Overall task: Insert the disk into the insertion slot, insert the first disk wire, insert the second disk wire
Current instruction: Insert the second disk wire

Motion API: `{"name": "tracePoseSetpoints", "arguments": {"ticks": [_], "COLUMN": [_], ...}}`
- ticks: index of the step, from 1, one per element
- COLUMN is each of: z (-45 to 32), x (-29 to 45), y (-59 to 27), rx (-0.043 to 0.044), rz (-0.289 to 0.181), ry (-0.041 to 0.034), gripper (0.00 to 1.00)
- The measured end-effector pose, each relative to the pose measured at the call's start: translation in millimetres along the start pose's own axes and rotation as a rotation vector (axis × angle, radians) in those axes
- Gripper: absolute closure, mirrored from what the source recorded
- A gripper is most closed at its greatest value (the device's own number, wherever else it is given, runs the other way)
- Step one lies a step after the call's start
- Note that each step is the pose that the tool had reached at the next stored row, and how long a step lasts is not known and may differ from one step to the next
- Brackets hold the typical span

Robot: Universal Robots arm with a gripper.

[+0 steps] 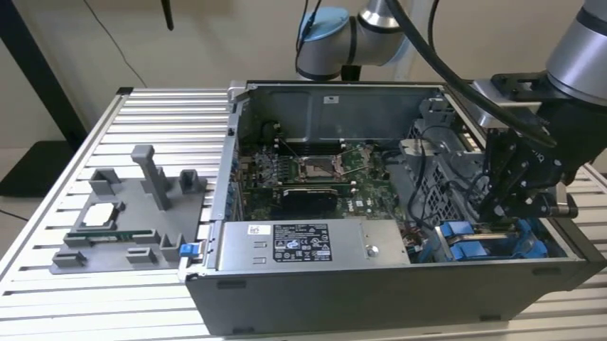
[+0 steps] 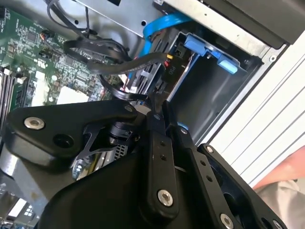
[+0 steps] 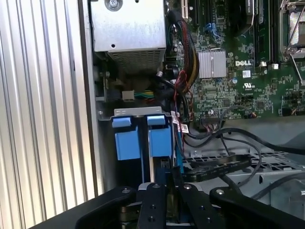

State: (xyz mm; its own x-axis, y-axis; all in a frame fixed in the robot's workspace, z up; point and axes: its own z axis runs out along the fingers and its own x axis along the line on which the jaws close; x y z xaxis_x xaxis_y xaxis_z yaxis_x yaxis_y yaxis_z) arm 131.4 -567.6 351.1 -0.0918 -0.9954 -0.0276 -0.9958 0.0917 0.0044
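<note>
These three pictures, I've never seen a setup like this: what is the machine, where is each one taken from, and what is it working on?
The machine is a single robot arm with a black pincer at its end. The exterior view looks at the whole scene from off the arm: an open computer case sits on a ribbed metal table, with a grey fixture tray beside it on the exterior view's left. Both wrist views come from cameras riding on the arm, looking past the pincer into the case. There you see the green motherboard, black cables and blue drive carriers in the drive bay. The pincer is lowered over those carriers; whether it grips anything I cannot tell.
</note>
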Motion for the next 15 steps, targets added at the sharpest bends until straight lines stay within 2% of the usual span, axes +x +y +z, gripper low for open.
{"name": "tracePoseSetpoints", "arguments": {"ticks": [5, 15], "z": [1.3, 6.2], "x": [-2.5, -2.8], "y": [-5.2, -9.2], "rx": [0.0000, 0.0000], "rz": [0.000, 0.000], "ry": [0.0002, 0.0000], "gripper": [1.00, 1.00]}}
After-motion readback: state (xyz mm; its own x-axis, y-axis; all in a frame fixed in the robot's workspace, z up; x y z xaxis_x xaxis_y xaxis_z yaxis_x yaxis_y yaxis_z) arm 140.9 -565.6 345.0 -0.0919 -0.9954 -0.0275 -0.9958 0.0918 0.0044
